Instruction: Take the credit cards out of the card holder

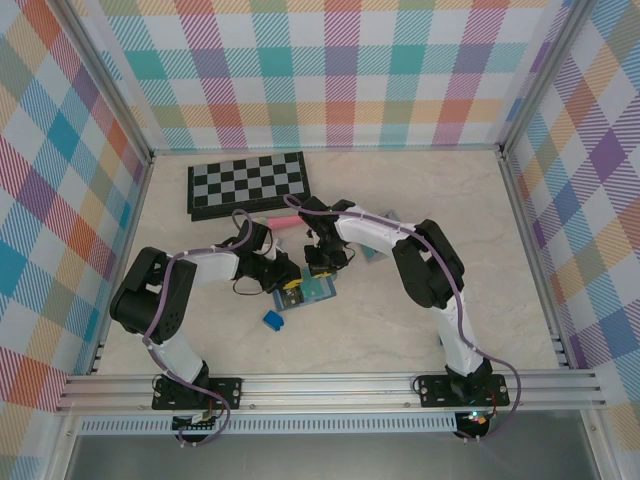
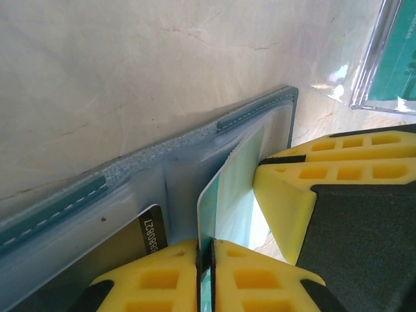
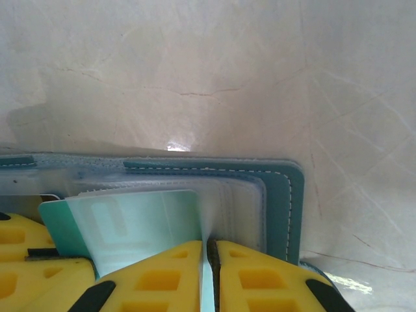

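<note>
The card holder (image 1: 320, 293) lies open on the table between the two arms. Its stitched slate-blue edge (image 2: 162, 156) and its corner (image 3: 286, 195) show in the wrist views. My left gripper (image 2: 205, 260) is shut on the edge of a mint-green credit card (image 2: 224, 201), which stands partly out of a pocket. My right gripper (image 3: 208, 260) is shut on a clear pocket leaf of the card holder, right beside that card (image 3: 130, 224). Its yellow fingers (image 2: 325, 175) almost touch the left gripper. A dark credit card (image 2: 123, 244) with white digits sits in a pocket.
A small blue block (image 1: 271, 320) lies just in front of the card holder. A folded chessboard (image 1: 247, 183) lies at the back, with a pink object (image 1: 283, 220) near it. A clear case with teal contents (image 2: 390, 65) is close to the right gripper.
</note>
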Available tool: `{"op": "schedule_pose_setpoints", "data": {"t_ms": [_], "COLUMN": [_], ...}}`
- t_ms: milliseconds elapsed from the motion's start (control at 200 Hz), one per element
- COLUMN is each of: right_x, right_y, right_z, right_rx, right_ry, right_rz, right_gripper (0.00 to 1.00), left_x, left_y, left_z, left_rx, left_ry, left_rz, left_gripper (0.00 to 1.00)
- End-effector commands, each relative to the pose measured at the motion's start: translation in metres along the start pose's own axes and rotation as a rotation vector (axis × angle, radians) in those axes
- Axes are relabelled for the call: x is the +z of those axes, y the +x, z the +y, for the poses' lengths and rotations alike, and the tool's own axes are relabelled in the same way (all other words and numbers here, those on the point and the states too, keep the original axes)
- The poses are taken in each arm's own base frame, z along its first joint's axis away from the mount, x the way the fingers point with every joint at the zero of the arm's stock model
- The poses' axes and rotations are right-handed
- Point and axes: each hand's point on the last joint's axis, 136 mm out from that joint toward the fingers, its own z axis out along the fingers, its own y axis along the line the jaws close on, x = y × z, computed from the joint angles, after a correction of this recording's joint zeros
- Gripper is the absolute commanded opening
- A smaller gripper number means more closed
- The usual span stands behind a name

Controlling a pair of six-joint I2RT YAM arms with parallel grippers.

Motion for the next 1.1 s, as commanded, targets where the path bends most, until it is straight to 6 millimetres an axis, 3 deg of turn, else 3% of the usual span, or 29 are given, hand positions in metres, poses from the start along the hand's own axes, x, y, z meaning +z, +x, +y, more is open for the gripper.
{"op": "schedule_pose_setpoints", "data": {"t_ms": [0,285,515,620,750,1095], "right_x": [0.017,0.015,-0.007,-0.036,-0.09,-0.191], "right_y": [0.011,0.01,-0.001,-0.008,-0.015,-0.019], "right_z": [-0.013,-0.018,-0.002,0.022,0.041,0.038], "right_rx": [0.023,0.022,-0.008,-0.047,-0.129,-0.157], "right_ry": [0.052,0.063,-0.026,-0.154,-0.263,-0.669], "right_rz": [0.065,0.054,0.009,-0.037,-0.144,-0.259], "right_gripper": [0.14,0.15,0.19,0.26,0.4,0.69], "left_x": [-0.003,-0.028,-0.056,-0.073,-0.1,-0.145], "left_y": [0.006,0.012,0.011,0.005,-0.003,-0.008], "left_z": [0.002,0.023,0.01,-0.002,-0.025,-0.118], "left_rx": [0.031,0.049,0.113,0.141,0.19,0.222], "left_ry": [0.005,-0.126,-0.174,-0.187,-0.167,0.159], "left_rz": [0.014,0.002,-0.044,-0.096,-0.197,-0.301], "left_gripper": [0.09,0.03,0.01,0.0,0.0,0.0]}}
